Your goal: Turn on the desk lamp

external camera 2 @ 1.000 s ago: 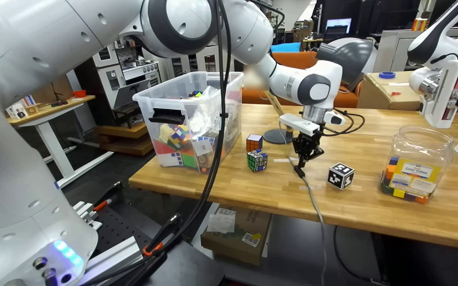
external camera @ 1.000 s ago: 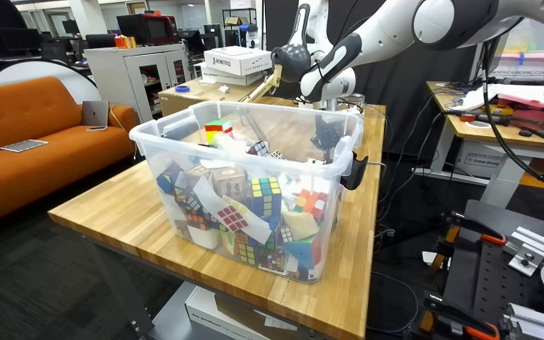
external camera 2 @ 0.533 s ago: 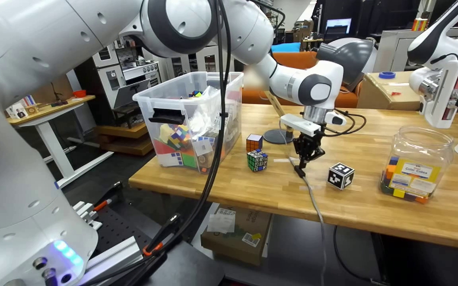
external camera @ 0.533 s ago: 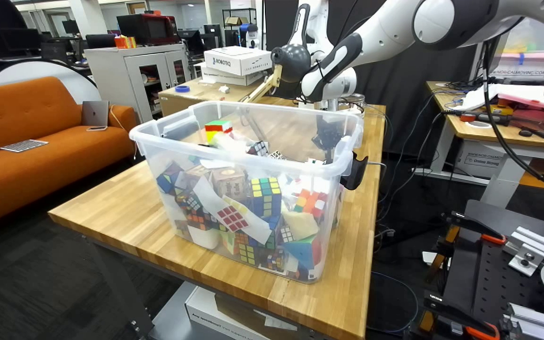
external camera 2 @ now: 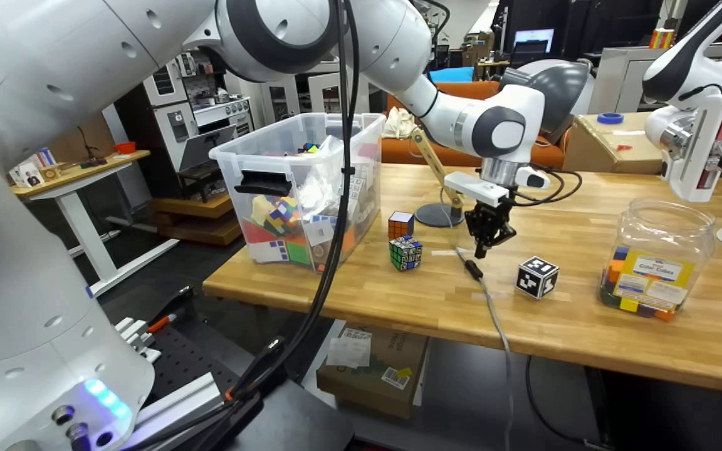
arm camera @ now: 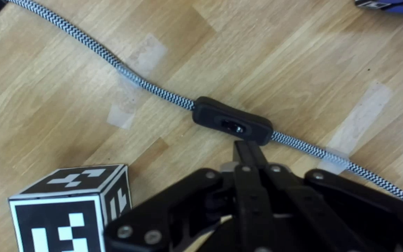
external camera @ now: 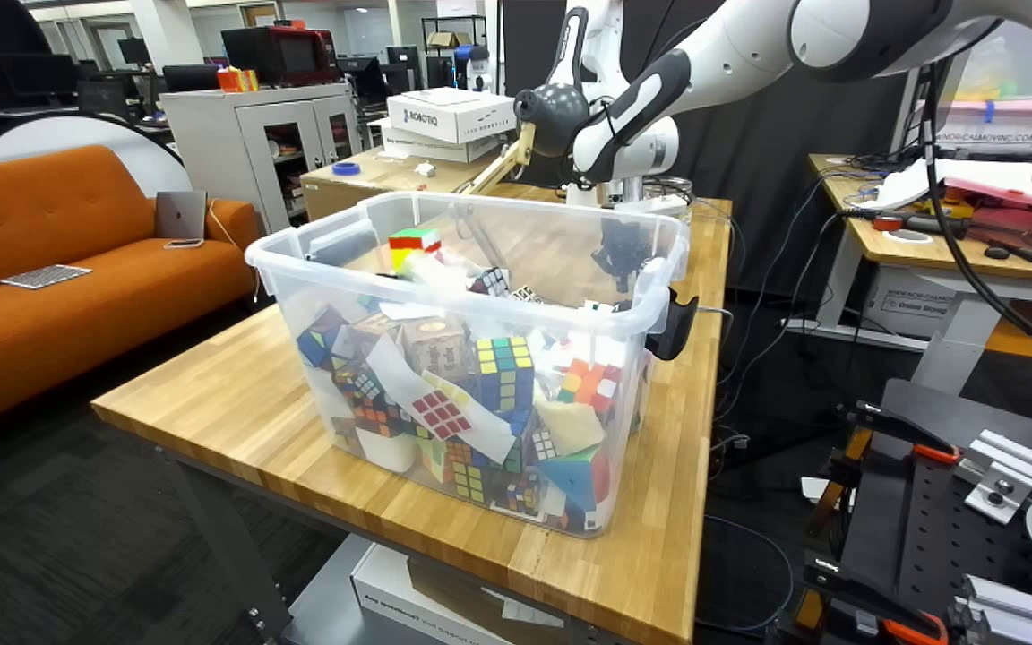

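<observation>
Desk lamp (external camera 2: 555,89): on the wooden table (external camera 2: 586,250), behind the robot arm (external camera 2: 461,122) in an exterior view. Black gripper (arm camera: 246,143) with jaws clenched, tip against tip, pointing down. Hangs just beside the black cord switch (arm camera: 233,120); overlaps its lower edge in the wrist view, shows slightly above and apart from it in an exterior view. On the switch, a small glossy inset (arm camera: 234,126); setting too small to tell. Out of both ends, a black-and-white braided cord (arm camera: 163,94), crossed by strips of clear tape (arm camera: 364,113). Near the gripper, to one side, a marker cube (arm camera: 54,210). To the other, a patterned puzzle cube (external camera 2: 405,253), with an orange-faced puzzle cube (external camera 2: 401,228) just behind. Past these, the lamp's round grey base (external camera 2: 433,216) and wooden arm (external camera 2: 429,153). Lit or not: cannot tell. Farther out, the clear plastic bin (external camera: 480,303), crowded with cubes (external camera: 504,376), in both exterior views. Away from the bin, beyond the marker cube, a clear jar (external camera 2: 662,235) with coloured cubes (external camera 2: 629,305) inside.
</observation>
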Tool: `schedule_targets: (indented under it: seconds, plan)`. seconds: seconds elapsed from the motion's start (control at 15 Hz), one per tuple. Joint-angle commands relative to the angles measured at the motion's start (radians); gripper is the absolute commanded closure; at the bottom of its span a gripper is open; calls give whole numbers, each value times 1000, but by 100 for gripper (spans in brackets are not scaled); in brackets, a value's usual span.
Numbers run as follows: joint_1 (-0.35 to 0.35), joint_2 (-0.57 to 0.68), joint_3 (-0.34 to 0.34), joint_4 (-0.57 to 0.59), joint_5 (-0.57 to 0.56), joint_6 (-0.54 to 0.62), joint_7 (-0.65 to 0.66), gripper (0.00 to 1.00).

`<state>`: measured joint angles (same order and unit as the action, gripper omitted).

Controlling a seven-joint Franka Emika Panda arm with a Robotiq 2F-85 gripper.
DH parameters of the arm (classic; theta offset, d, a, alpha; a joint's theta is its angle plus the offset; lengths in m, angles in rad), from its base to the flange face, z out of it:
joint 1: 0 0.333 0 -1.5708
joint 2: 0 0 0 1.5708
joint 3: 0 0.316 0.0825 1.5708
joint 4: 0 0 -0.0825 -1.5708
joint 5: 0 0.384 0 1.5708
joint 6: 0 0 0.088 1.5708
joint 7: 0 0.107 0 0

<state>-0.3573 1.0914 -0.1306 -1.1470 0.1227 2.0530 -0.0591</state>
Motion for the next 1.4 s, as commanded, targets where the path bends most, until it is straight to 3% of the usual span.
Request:
schedule_targets:
  seconds: [0.0, 0.87, 1.13, 1.33]
  plan:
    - [1, -48, -1, -80, -3, 30, -20, 100]
    - [6, -44, -2, -104, -9, 33, -23, 100]
    - [24, -123, -15, -188, -31, 120, -38, 100]
    - [31, -229, -18, -321, -47, 212, -47, 100]
